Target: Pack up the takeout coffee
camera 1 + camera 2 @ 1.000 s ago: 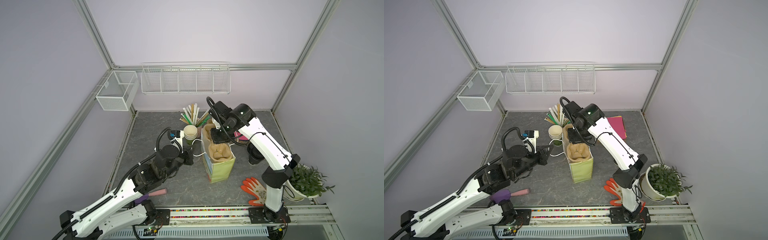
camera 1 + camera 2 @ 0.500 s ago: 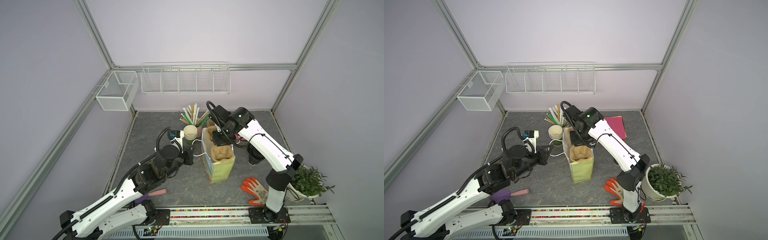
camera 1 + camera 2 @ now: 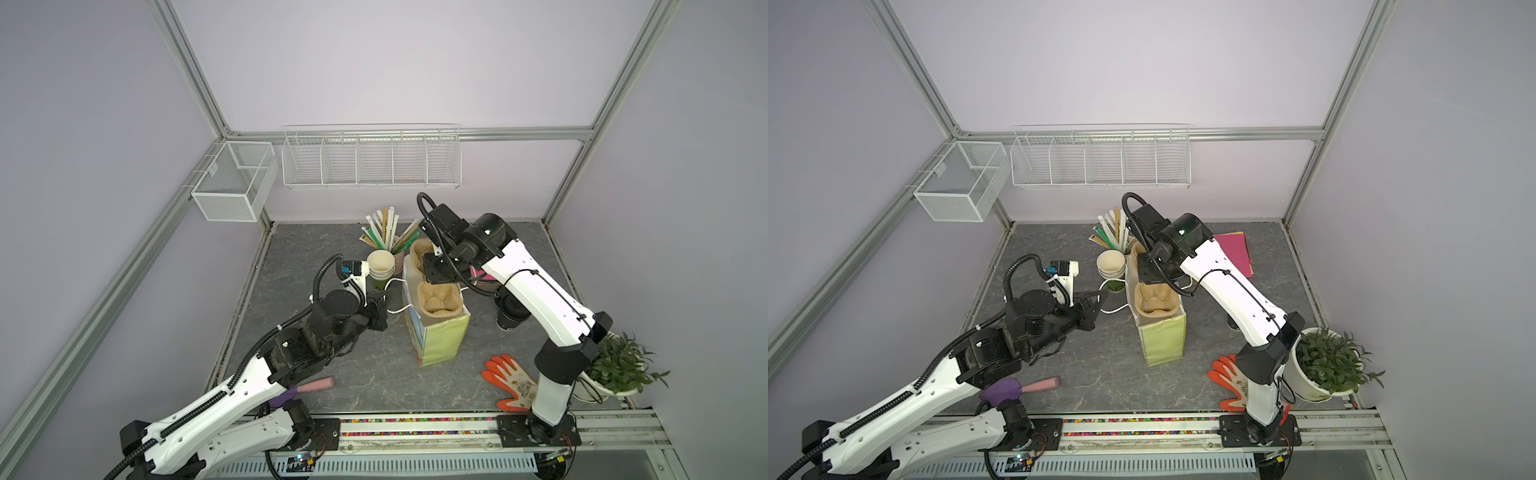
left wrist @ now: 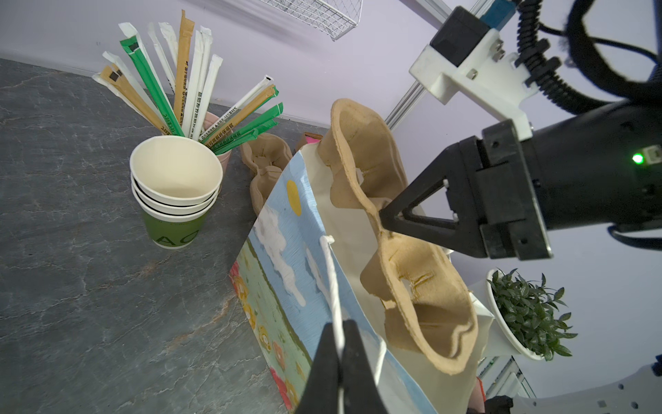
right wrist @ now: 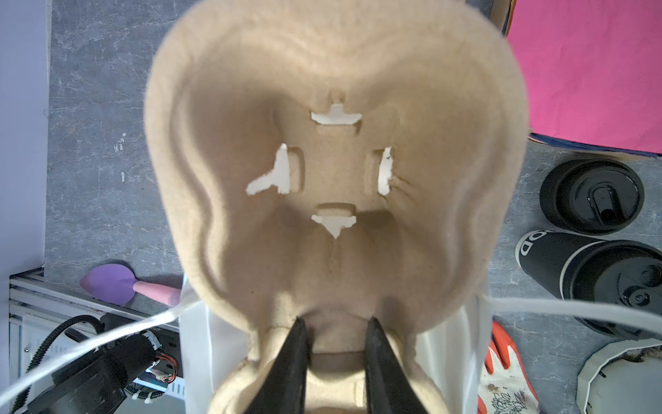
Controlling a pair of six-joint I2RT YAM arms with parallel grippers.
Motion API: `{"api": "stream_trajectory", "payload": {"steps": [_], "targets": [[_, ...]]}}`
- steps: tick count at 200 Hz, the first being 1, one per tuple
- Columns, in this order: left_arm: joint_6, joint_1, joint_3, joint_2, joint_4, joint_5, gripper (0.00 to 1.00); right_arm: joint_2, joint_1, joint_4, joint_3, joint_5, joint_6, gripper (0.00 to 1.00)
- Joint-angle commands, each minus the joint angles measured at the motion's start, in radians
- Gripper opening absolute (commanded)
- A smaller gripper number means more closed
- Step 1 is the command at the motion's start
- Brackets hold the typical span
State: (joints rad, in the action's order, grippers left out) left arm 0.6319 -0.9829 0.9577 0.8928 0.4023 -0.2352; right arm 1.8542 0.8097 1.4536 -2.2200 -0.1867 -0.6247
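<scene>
1. Container: a tall paper carrier bag (image 3: 440,345) with a printed sky-and-flower face and a yellow-green side. It stands upright mid-way across the grey stone-look surface (image 3: 316,257). Bearings below are read from this bag in the top views, with 12 o'clock toward the back wall.
2. The left hand (image 4: 339,324) is at the bag's 9 o'clock side, clenched on a white cord handle (image 4: 331,279). By appearance it draws that wall outward, and the mouth stands open.
3. Insert: a tan moulded-pulp two-cup tray (image 5: 333,172). It sits tilted in the bag mouth with one well above the rim and the other about level with it. Judged not yet seated.
4. The right hand (image 5: 336,322) is over the bag's 12 o'clock end. It grasps the tray at its narrow middle, with one finger on either side of the ridge.
5. Task item: the takeout coffee (image 5: 591,195), a small all-black cup with a round black lid.
   - It stands on the surface at 3 o'clock, apart from the bag, and neither hand touches it.
   - Just beside it is a second black lidded cup (image 5: 587,276) with white lettering.
   - In the top views both cups are largely hidden under the right arm.
6. Sundries:
   - a stack of green paper cups (image 3: 381,266) with cream insides, at 10 o'clock
   - a pink cup of wrapped straws (image 3: 388,232), at 11 o'clock
   - an orange glove (image 3: 509,386), at 4 o'clock
   - a purple-and-pink scoop (image 3: 307,388), at 8 o'clock
7. Status, as judged:
   - Done: the bag is opened and steadied, and the tray is partly entered.
   - Outstanding: seat the tray, let it go, fetch the coffee and lower it upright into a well.
</scene>
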Motion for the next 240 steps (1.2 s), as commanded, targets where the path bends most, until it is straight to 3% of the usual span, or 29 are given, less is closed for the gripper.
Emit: {"api": "stream_trajectory", "payload": {"steps": [1, 61, 124, 240], "targets": [[-0.007, -0.005, 0.024, 0.004, 0.011, 0.005, 0.0, 0.03, 0.011, -0.027, -0.011, -0.016, 0.0, 0.27], [-0.014, -0.005, 0.036, 0.01, 0.02, 0.004, 0.0, 0.029, 0.027, -0.057, -0.014, -0.082, 0.039, 0.26], [-0.019, -0.005, 0.033, 0.009, 0.025, -0.01, 0.0, -0.057, 0.101, -0.106, 0.144, -0.161, 0.076, 0.26], [-0.023, -0.005, 0.041, -0.003, 0.041, -0.028, 0.0, -0.091, 0.124, -0.054, 0.21, -0.145, 0.059, 0.27]]}}
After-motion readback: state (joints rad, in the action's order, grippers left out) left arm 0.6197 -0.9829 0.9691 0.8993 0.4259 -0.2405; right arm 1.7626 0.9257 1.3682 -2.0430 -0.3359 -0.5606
